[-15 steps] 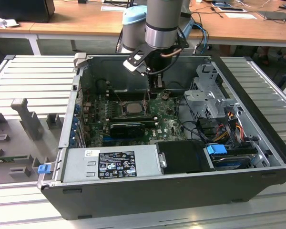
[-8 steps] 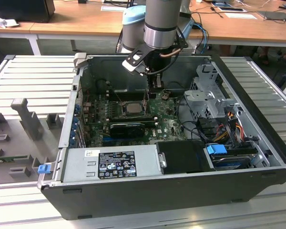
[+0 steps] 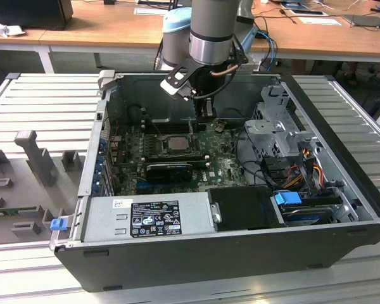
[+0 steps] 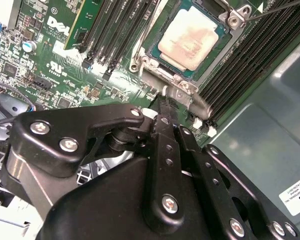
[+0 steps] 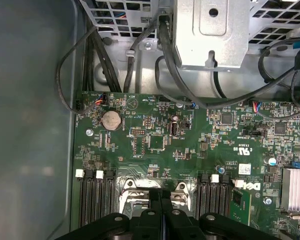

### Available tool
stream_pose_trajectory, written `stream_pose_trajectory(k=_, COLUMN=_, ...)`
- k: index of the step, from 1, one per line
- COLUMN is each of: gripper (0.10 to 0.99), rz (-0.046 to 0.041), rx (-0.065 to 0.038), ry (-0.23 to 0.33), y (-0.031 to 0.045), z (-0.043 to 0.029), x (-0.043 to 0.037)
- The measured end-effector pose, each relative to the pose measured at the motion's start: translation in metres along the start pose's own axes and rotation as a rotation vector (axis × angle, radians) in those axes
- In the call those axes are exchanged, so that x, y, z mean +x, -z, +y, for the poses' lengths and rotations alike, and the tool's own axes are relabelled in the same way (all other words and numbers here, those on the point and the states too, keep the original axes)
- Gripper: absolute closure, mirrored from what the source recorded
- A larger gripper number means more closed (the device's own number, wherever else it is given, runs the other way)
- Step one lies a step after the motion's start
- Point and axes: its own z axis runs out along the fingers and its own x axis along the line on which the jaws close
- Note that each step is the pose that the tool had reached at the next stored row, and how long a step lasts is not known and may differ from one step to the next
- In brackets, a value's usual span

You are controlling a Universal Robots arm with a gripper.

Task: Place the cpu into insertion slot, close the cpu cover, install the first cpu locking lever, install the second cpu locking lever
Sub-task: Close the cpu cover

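The cpu [image 4: 192, 37] lies flat in the insertion slot [image 4: 153, 50], its tan-grey face up; the exterior view shows the cpu [image 3: 176, 143] mid-board. The silver cpu cover [image 4: 182, 91] stands raised at the socket's edge, with its edge tab facing the fingers. My gripper [image 4: 162, 106] is shut, its two fingers pressed together with the tips at that tab; I cannot tell whether they touch it. In the first wrist view the gripper [image 5: 161, 196] hangs just over the socket's edge [image 5: 140, 192]. From outside, the gripper [image 3: 206, 113] reaches down into the case behind the socket.
Long black memory slots [image 4: 117, 35] flank the socket on both sides [image 4: 250, 65]. A metal drive cage [image 3: 275, 126] with cables [image 5: 140, 45] stands at the exterior view's right. The power supply [image 3: 152, 218] fills the front. The case walls [image 3: 95, 139] hem the board in.
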Motion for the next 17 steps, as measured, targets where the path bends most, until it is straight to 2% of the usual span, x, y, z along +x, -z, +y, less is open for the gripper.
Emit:
stream_pose_trajectory(k=13, gripper=0.980, rz=-0.0001, rx=0.000, ry=0.000, y=-0.0001, z=-0.0049, x=0.0002)
stream_pose_trajectory(k=17, gripper=0.980, rz=0.0000, rx=0.000, ry=0.000, y=-0.0029, z=-0.0055, x=0.0002)
